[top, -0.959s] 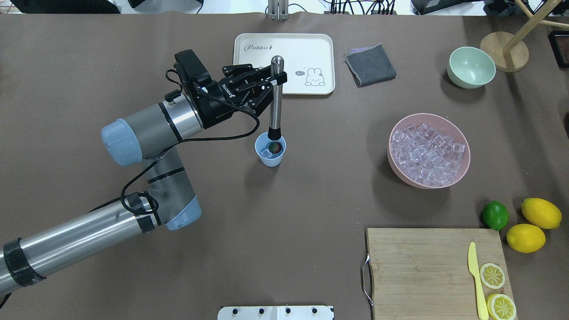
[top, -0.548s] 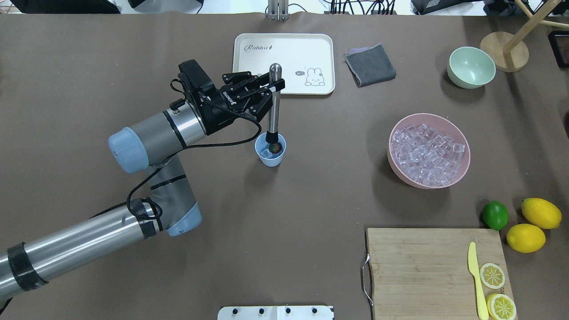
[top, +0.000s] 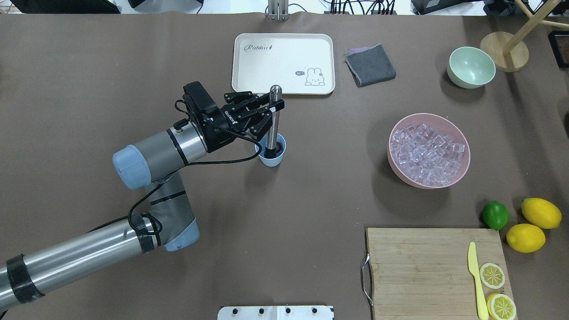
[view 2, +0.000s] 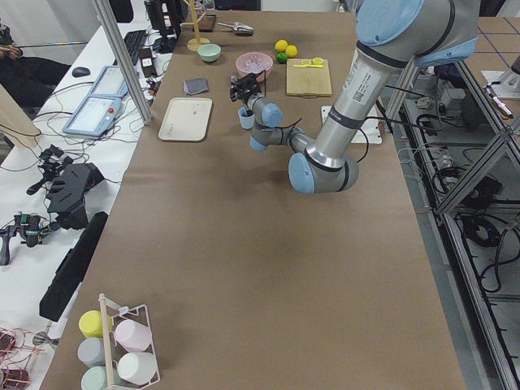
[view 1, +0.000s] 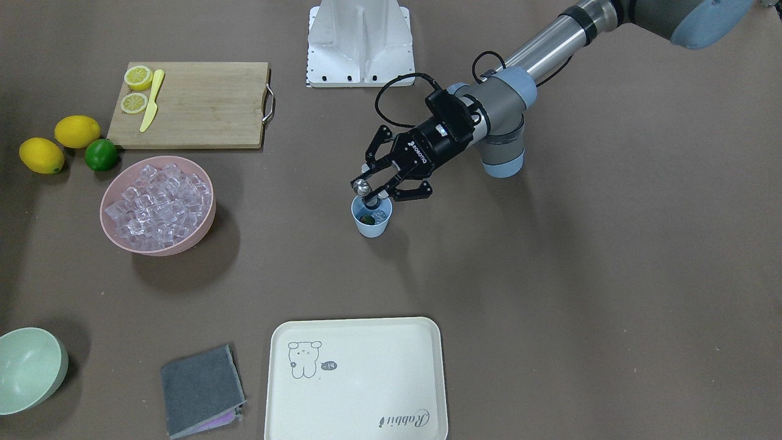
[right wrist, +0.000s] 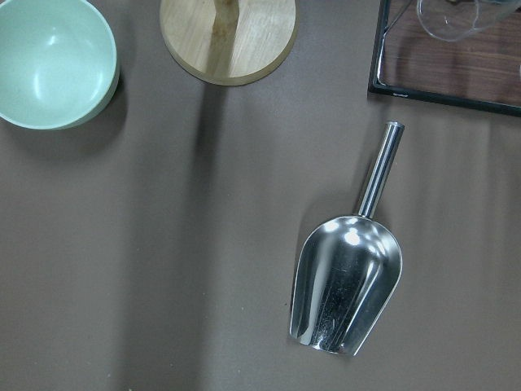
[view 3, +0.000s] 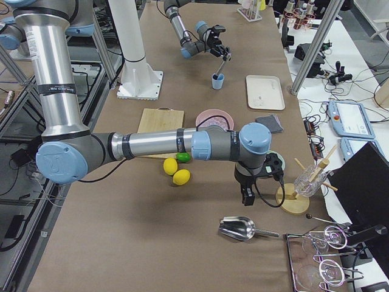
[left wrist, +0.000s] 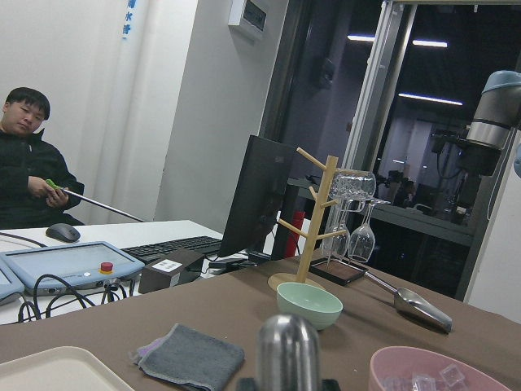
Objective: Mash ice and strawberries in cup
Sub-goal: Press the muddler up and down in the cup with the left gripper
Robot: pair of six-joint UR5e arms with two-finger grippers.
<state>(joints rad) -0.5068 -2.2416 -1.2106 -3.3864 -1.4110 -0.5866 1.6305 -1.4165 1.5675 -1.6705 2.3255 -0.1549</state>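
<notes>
The light-blue cup (top: 271,159) stands mid-table, left of centre. My left gripper (top: 276,106) is shut on a steel muddler (top: 274,121) that stands upright with its black tip down inside the cup. Beside the tip a bit of the red strawberry (top: 280,147) shows. In the front-facing view the cup (view 1: 371,227) holds the strawberry (view 1: 365,217) and a piece of ice (view 1: 382,215). More ice (top: 427,153) fills the pink bowl (top: 390,146). My right gripper (view 3: 247,197) hangs far to the right, over the table near a steel scoop (right wrist: 346,281); it is open.
A cream tray (top: 266,62) lies behind the cup, with a grey cloth (top: 370,65) and a pale green bowl (top: 471,67) to its right. A cutting board (top: 422,266) with a yellow knife, lemon slices, a lime (top: 494,214) and two lemons sits front right.
My left gripper has come down and toward the robot with the muddler. The tip has sunk from the cup's mouth into the cup and now hides most of what is inside.
</notes>
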